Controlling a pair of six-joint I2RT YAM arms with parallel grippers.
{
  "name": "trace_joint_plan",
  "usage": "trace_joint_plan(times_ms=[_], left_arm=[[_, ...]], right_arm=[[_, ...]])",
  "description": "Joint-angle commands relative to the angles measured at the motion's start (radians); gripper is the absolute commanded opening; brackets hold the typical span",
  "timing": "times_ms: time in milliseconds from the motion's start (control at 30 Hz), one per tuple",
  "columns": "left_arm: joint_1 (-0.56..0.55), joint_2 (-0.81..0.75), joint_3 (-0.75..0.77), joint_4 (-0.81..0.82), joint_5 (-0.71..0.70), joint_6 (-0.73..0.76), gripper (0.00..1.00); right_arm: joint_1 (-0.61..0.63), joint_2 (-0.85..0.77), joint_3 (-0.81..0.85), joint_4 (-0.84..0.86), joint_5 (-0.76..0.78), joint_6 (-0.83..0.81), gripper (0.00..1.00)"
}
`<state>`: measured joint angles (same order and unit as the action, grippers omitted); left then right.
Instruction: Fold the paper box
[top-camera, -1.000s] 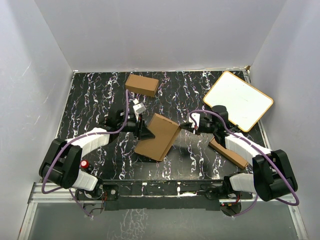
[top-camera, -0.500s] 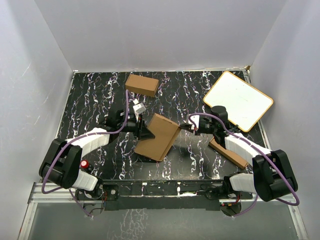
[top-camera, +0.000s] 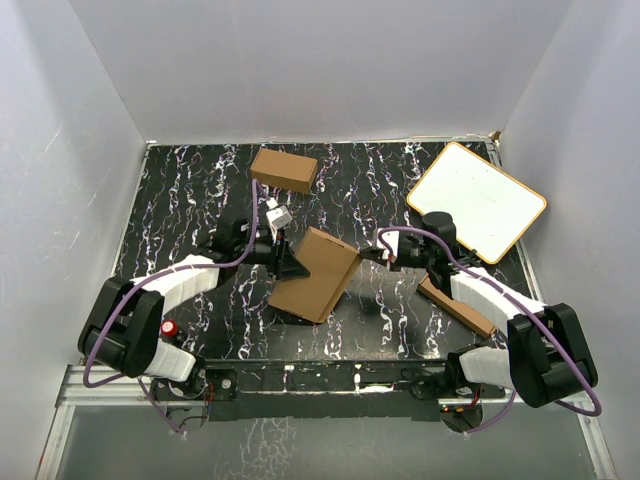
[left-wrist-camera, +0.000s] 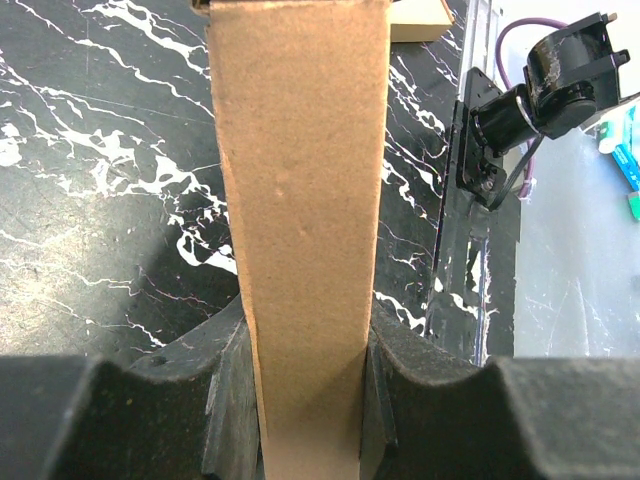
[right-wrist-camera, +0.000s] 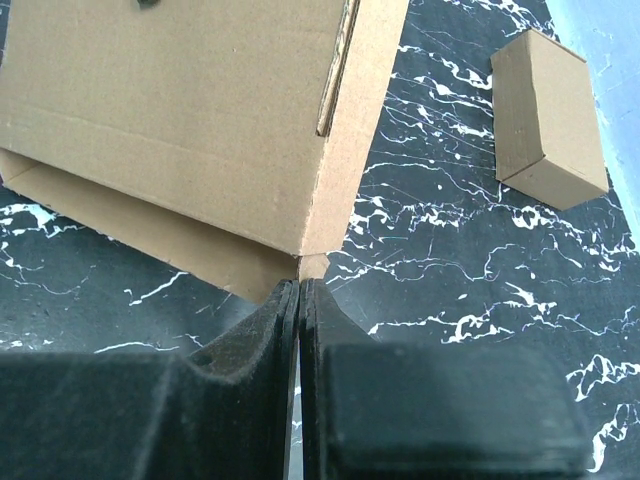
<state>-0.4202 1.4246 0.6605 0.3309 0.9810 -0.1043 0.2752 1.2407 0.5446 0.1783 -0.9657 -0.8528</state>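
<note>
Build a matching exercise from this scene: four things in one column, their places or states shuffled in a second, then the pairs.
1. paper box
2. small carton
3. whiteboard
4. right pincer

A. shut, tips at a cardboard corner
B. far right of the table
C. clamped in the left pincer, tilted
D. alone near the far edge

Pairs: 1-C, 2-D, 3-B, 4-A

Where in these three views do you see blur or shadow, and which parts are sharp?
Top external view: even light, the paper box throws a soft shadow on the table. Left wrist view: the paper box is sharp, the left hand near the lens dark and soft. Right wrist view: the shut right hand is dark and blurred, the small carton sharp.
</note>
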Motion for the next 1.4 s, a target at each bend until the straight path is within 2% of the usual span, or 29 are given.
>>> trace_joint_plan(times_ms=[0,533,600,800,900,1000,1167,1267,1367], left_arm=[[-0.005,-0.003,0.029,-0.047,0.006,0.101,0.00],[-0.044,0.010,0.091,-0.132,-0.042,0.148,0.00],[-0.045,0.006,0.090,-0.137,-0.051,0.155,0.00],[-0.045,0.000,0.072,-0.145,-0.070,0.175,0.00],[-0.045,-0.005,0.064,-0.139,-0.077,0.176,0.00],[-0.044,-0.008,0.062,-0.141,-0.079,0.181,0.00],[-0.044,-0.009,0.062,-0.140,-0.081,0.181,0.00],[-0.044,-0.008,0.060,-0.137,-0.079,0.181,0.00],[-0.044,-0.005,0.060,-0.131,-0.073,0.175,0.00]], right_arm=[[0.029,-0.024,0.037,-0.026,-0.061,0.038,0.08],[0.048,-0.050,0.084,-0.040,-0.053,0.135,0.09],[0.048,-0.051,0.081,-0.053,-0.052,0.125,0.12],[0.015,-0.074,0.113,-0.216,-0.054,-0.014,0.33],[-0.021,-0.091,0.135,-0.306,-0.083,-0.090,0.39],[-0.069,-0.101,0.157,-0.385,-0.151,-0.122,0.40],[-0.157,-0.104,0.164,-0.420,-0.220,-0.081,0.39],[-0.178,-0.099,0.112,-0.289,-0.159,0.098,0.28],[-0.174,-0.039,0.088,-0.273,-0.127,0.133,0.09]])
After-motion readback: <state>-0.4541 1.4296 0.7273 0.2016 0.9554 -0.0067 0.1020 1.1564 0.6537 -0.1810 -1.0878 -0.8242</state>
